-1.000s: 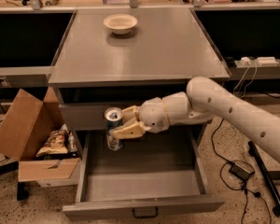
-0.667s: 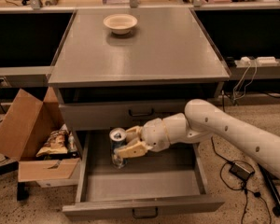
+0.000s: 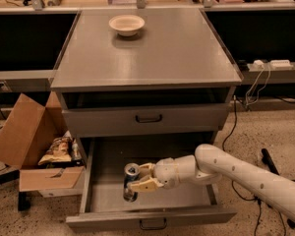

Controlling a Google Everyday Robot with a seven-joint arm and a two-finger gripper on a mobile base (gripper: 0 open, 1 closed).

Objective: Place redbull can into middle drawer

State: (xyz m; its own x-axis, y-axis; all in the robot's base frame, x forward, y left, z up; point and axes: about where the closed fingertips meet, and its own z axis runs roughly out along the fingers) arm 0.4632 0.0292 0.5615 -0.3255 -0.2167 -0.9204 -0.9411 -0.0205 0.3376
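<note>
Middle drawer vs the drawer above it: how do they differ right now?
The middle drawer is pulled out, tray exposed; the upper drawer is shut. The hand holds the redbull can upright in the middle drawer; nothing reaches the upper drawer. Both are grey with a small dark handle.

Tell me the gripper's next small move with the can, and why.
Probably lower it slightly, then release. The gripper holds the redbull can upright inside the open middle drawer, near its front left, the can's base at or just above the floor, so letting go there should leave it standing.
</note>
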